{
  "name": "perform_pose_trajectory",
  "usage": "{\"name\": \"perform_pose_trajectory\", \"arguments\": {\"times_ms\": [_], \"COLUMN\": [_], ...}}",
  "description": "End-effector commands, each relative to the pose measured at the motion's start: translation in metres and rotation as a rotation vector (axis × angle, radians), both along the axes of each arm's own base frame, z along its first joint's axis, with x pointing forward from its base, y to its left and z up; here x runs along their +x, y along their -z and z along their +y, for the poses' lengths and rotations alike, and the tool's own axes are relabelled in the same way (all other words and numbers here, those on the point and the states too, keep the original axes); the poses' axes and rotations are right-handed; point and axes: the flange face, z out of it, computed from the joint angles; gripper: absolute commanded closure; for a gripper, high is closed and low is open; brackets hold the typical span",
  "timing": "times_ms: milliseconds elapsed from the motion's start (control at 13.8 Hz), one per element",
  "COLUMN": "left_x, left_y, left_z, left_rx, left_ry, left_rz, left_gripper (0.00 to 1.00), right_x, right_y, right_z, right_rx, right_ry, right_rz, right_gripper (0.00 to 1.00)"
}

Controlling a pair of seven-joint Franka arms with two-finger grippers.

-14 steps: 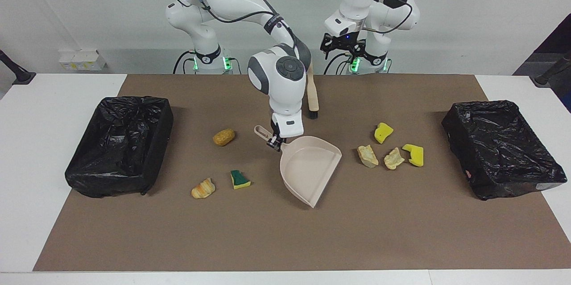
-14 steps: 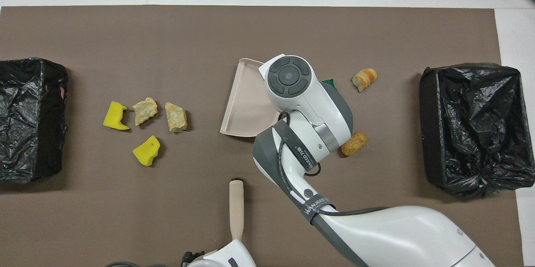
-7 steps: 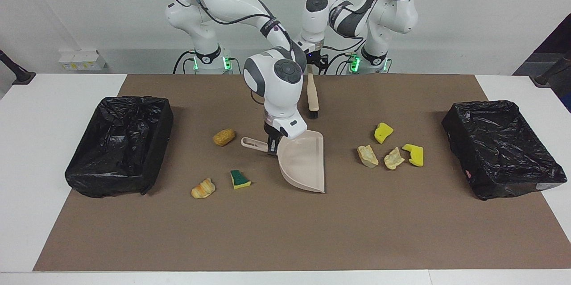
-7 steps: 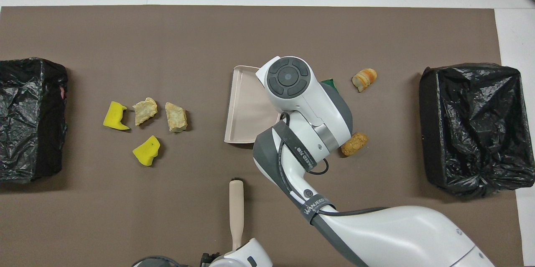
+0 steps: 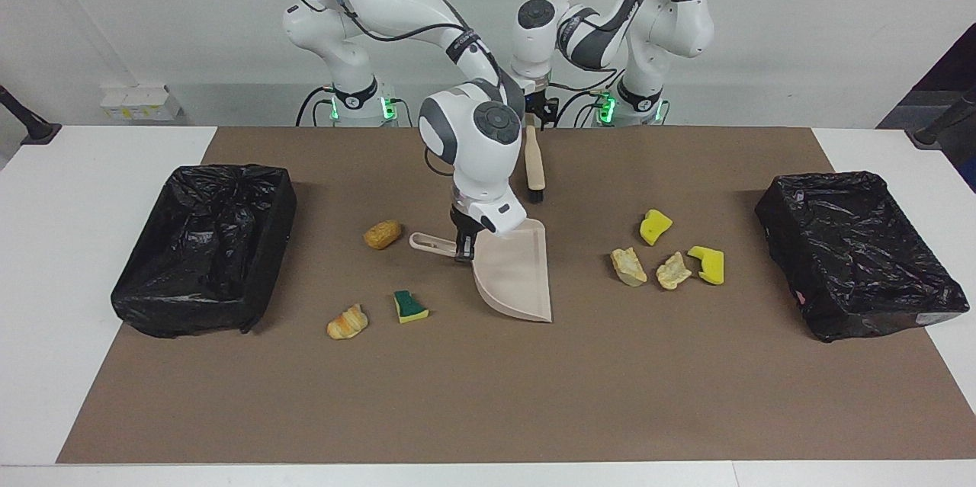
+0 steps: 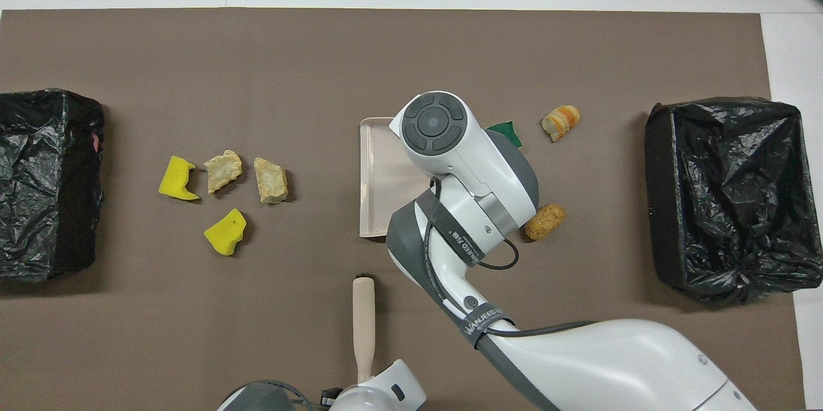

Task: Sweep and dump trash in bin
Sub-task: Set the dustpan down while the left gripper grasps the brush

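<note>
With twelve o'clock pointing away from my bases, my right end effector (image 5: 463,247) is clamped on the handle of the dustpan (image 5: 515,281) at the middle of the bench (image 5: 69,258). It has turned the pan a little, and its mouth now opens toward nine o'clock, at four pieces of trash (image 5: 674,271): two yellow sponge chunks and two tan lumps. Three more pieces lie around three o'clock of the pan. My left end effector (image 5: 536,112) has dropped to the top of the brush (image 5: 534,163) at six o'clock; whether it has closed I cannot tell. Sweeping looks ready to begin once the brush is held.
</note>
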Motion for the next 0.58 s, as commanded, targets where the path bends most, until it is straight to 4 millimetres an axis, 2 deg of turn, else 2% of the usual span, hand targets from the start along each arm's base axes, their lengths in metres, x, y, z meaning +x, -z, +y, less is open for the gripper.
{"name": "perform_pose_trajectory", "arguments": {"times_ms": [0, 145, 290, 362, 507], "left_x": [0.000, 0.006, 0.019, 0.026, 0.042], "left_y": [-0.006, -0.013, -0.028, -0.041, -0.074], "left_z": [0.002, 0.005, 0.008, 0.014, 0.038], "left_rx": [0.016, 0.033, 0.056, 0.082, 0.100], "left_ry": [-0.006, -0.008, -0.029, -0.030, -0.032], "left_rz": [0.012, 0.019, 0.036, 0.038, 0.057], "left_gripper": [1.00, 1.00, 1.00, 1.00, 1.00], "right_x": [-0.004, -0.004, -0.003, -0.002, -0.003], "right_y": [-0.004, -0.008, -0.012, -0.014, -0.014], "right_z": [0.003, 0.004, 0.005, 0.007, 0.008], "right_rx": [-0.028, -0.029, -0.029, -0.029, -0.026], "right_ry": [-0.060, -0.061, -0.063, -0.068, -0.069], "right_rz": [-0.010, -0.010, -0.018, -0.023, -0.023], "right_gripper": [1.00, 1.00, 1.00, 1.00, 1.00]}}
